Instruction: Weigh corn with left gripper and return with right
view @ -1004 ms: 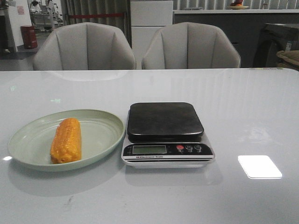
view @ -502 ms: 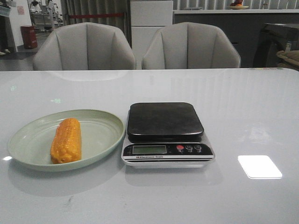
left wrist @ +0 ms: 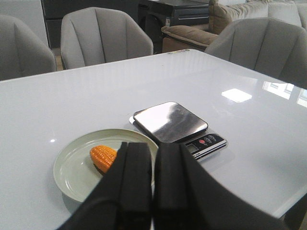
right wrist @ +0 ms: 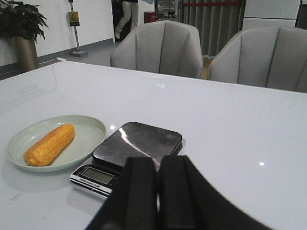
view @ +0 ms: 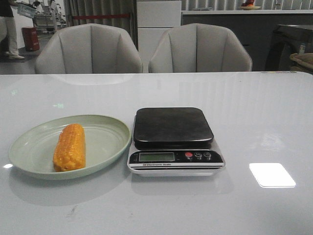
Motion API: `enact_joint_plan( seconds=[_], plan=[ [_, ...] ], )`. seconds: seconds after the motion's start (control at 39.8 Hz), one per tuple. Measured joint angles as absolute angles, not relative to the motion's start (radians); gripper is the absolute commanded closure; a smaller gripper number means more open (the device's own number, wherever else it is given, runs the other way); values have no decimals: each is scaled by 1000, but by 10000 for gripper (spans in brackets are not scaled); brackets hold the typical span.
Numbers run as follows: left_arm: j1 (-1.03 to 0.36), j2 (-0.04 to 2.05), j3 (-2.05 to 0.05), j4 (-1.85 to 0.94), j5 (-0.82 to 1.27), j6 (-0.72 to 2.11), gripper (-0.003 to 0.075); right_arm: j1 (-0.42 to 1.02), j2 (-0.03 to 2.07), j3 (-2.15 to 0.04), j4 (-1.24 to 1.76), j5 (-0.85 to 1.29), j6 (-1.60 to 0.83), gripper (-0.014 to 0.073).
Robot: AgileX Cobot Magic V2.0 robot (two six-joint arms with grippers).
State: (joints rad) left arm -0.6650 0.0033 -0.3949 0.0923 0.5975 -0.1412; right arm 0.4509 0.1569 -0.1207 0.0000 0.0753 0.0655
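Corn lying lengthwise in the pale green plate, long axis running from the near edge toward the far edge of the table, resting in the plate's middle. Plate set on the left half of the worktop, well in from the left edge and near the front edge. Rim of the plate just beside the left side of the kitchen scale, only a narrow slit of tabletop between them.

Scale roughly at the middle of the table, dark platform bare, display and three buttons facing the near edge. Glossy white surface open to the right of the scale all the way to the right edge, broken only by a bright window reflection. Wide bare stretch behind plate and scale up to the far edge, where two grey chairs stand pushed close.

Left gripper seen in the left wrist view, thick black jaws pressed together with nothing between them, held above the table on the near side of the plate. Right gripper seen in the right wrist view, fingers likewise closed together and empty, poised above the near edge in front of the scale. Neither gripper touching anything.
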Motion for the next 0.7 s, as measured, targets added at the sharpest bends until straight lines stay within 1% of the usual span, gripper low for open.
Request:
enact_joint_plan(
  seconds=[0.33,0.43,0.55,0.7],
  plan=[
    [-665,3,-390,92,598,-141,607,451,157,-120,0,76,65,421],
    [-638,3,-377,92,598,-141,607,451,157,-120,0,76,65,421],
    [-529,3,-342,101,585,-141,607,451,157,-120,0,76,65,421],
    [-350,3,-255,102,474,-141,607,451,157,-120,0,76,65,421]
  ],
)
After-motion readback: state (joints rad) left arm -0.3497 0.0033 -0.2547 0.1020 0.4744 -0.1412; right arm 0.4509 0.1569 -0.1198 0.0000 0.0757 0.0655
